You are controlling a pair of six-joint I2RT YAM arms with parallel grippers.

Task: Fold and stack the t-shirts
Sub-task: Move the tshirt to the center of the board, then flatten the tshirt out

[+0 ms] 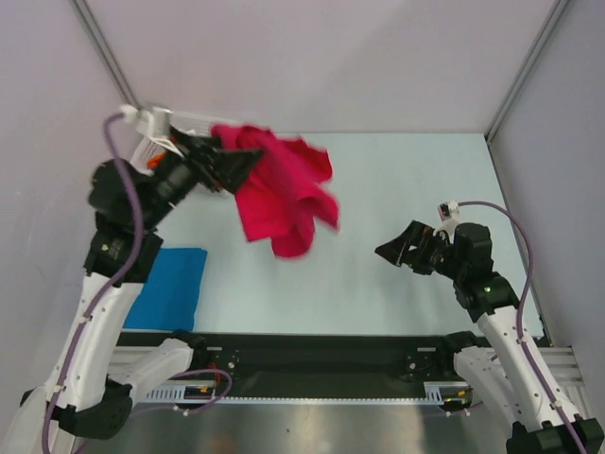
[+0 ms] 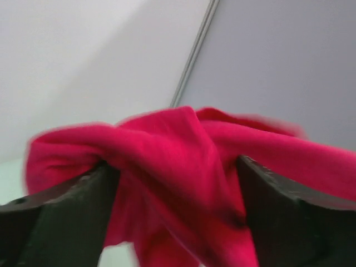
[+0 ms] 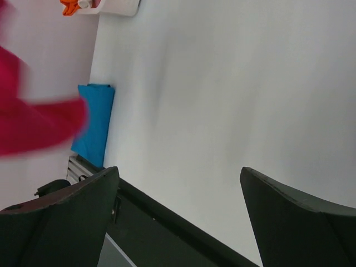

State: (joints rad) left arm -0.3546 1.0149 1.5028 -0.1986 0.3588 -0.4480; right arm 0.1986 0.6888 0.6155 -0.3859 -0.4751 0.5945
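Observation:
A large crimson-red t-shirt (image 1: 284,194) hangs bunched and blurred in the air over the left middle of the table. My left gripper (image 1: 238,168) is raised beside it. In the left wrist view the shirt (image 2: 167,139) fills the space between the fingers, and my left gripper (image 2: 172,183) has its jaws wide apart, not pinching the cloth. A bright blue t-shirt (image 1: 170,284) lies folded at the near left; it also shows in the right wrist view (image 3: 94,122). My right gripper (image 1: 397,248) is open and empty over the right side (image 3: 178,183).
A white lattice basket (image 1: 165,128) stands at the far left corner behind the left arm, with orange cloth (image 1: 151,163) at it; both show in the right wrist view, the basket (image 3: 114,6) and the orange (image 3: 69,6). The pale table (image 1: 406,180) is walled by panels.

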